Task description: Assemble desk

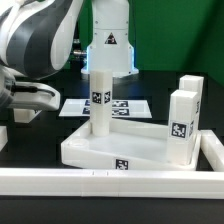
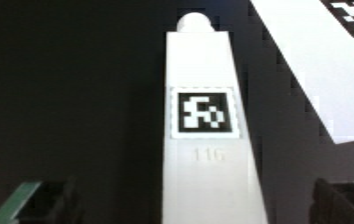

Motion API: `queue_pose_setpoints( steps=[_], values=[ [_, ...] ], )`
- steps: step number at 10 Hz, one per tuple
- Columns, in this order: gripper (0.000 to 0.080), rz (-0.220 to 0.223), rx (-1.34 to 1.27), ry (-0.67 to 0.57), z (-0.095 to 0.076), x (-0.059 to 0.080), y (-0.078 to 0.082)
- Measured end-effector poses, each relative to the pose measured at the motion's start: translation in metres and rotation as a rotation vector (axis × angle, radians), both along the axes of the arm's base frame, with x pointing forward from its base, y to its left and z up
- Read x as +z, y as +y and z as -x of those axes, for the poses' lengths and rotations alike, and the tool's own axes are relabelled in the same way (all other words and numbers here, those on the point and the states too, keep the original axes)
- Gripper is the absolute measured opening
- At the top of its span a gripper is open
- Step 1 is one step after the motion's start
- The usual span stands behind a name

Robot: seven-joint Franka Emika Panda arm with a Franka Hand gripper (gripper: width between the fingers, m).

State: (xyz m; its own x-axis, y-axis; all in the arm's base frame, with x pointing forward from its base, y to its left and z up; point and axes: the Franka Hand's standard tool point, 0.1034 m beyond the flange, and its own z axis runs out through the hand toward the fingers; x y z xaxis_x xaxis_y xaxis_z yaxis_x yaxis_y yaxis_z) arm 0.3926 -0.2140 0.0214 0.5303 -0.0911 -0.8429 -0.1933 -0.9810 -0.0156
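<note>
**A:** On the dark table, exterior view first. Desk top (image 1: pixel 110 150) lies flat, tilted slightly askew, a tag on its near edge. One leg (image 1: pixel 100 100) stands upright on it, tag facing the camera. Arm (image 1: pixel 40 40) fills the upper part of the exterior view's left, bulky grey-and-white housing bent over toward the table. Is the gripper visible there?

**B:** Not clearly. A pale part (image 1: pixel 25 100) juts out low at the exterior view's left edge, apart from the upright leg; cannot tell what it is. Other items: two more leg blocks (image 1: pixel 185 115) stand together at the exterior view's right, at the top's right end. White border rail (image 1: pixel 110 182) runs along the front. Marker board (image 1: pixel 115 105) lies flat behind the upright leg.

**A:** Wrist view now. Long leg (image 2: pixel 206 130) runs down the frame's middle, tag on its face, small rounded peg at its far end. Two dark fingertips (image 2: pixel 32 200) sit either side of its near end.

**B:** Gripper (image 2: pixel 192 205) spread wide; dark gaps show between each finger and the leg, no contact visible. Only this view shows that spacing. Only the exterior shows the desk top and the spare blocks. White tagged surface (image 2: pixel 325 60) in the corner, cut off; cannot identify it.
</note>
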Motion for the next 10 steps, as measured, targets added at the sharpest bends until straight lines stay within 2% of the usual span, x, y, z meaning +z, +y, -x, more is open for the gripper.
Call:
queue_pose_setpoints(
  steps=[4, 5, 7, 10],
  values=[
    [0.0649, 0.001, 0.007, 0.003, 0.0026, -0.0097, 0.0012],
    [0.062, 0.001, 0.009, 0.001, 0.0023, -0.0111, 0.0015],
    [0.0337, 0.003, 0.013, -0.005, 0.001, -0.0128, 0.0013],
    [0.029, 0.003, 0.015, -0.007, 0.0, -0.0126, 0.002]
  ],
)
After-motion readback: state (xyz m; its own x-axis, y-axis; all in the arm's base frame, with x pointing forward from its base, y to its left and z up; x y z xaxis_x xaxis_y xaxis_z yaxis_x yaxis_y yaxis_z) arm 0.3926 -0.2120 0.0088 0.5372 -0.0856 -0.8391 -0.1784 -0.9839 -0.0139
